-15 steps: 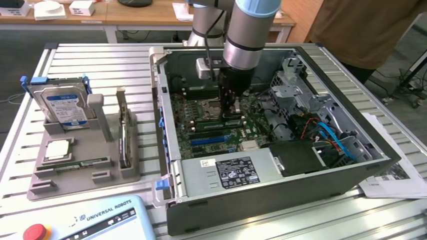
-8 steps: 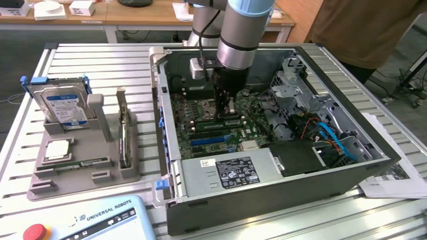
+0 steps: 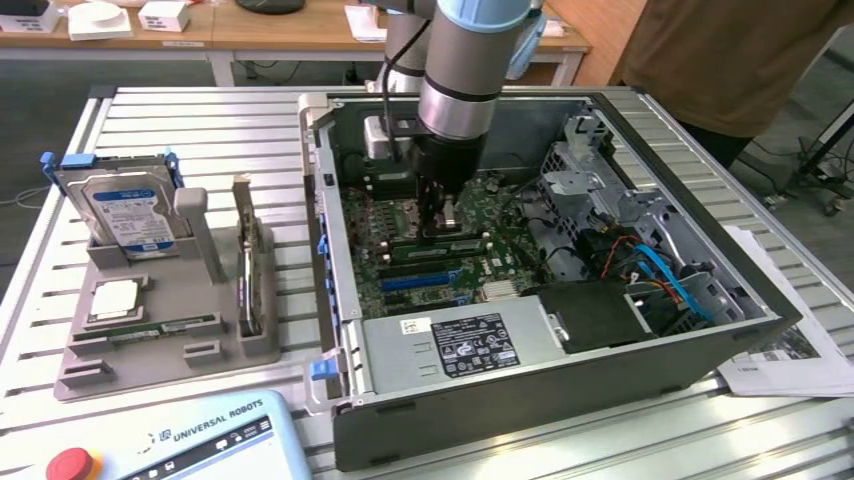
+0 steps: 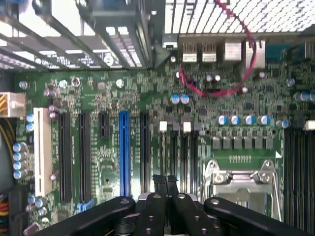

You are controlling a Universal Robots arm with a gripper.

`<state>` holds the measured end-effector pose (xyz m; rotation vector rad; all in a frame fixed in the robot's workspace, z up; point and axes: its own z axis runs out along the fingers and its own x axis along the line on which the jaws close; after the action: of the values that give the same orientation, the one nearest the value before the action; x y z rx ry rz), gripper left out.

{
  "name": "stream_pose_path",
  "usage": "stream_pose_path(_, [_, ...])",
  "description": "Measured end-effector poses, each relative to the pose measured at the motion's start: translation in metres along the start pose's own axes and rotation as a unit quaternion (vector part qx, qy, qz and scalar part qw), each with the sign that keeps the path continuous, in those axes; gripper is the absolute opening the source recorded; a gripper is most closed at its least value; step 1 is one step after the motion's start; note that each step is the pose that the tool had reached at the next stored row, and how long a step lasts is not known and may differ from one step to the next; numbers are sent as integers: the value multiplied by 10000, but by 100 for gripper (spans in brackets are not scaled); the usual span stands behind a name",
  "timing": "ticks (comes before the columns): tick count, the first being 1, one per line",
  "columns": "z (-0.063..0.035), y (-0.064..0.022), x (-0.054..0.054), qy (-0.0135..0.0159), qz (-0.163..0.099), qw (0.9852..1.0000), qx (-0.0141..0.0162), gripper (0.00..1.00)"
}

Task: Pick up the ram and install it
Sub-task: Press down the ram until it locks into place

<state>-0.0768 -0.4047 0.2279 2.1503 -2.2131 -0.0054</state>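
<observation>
Another ram [image 3: 150,328], a long green stick with a white label, lies flat in the front slot of the grey tray [image 3: 80,375] on the exterior view's left. My gripper [image 3: 442,215] is right at the ram being installed, which is in its memory slot, lowered inside the open computer case [image 3: 534,385] just above the motherboard [image 4: 236,98]. In the wrist view the gripper [image 4: 166,180] is shut, its black fingertips [image 4: 159,183] pressed together with nothing between them. They hover over the black memory slots [image 4: 179,155] with white end clips, beside the silver processor socket [image 4: 241,179].
The tray also holds an upright hard drive [image 3: 127,215], a square silver chip [image 3: 114,300] and a thin card standing on edge [image 3: 244,255]. Drive cage and cables [image 3: 641,255] crowd the case's right side. A teach pendant [image 3: 174,440] lies in front; a person [image 3: 741,60] stands behind.
</observation>
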Motion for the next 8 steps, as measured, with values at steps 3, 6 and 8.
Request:
stream_pose_path(3, [3,63,-1,0,-1,10000,0,11])
stream_pose_path(6, [5,132,-1,0,0,10000,1,11])
stream_pose_path(8, [7,172,-1,0,0,10000,2,11])
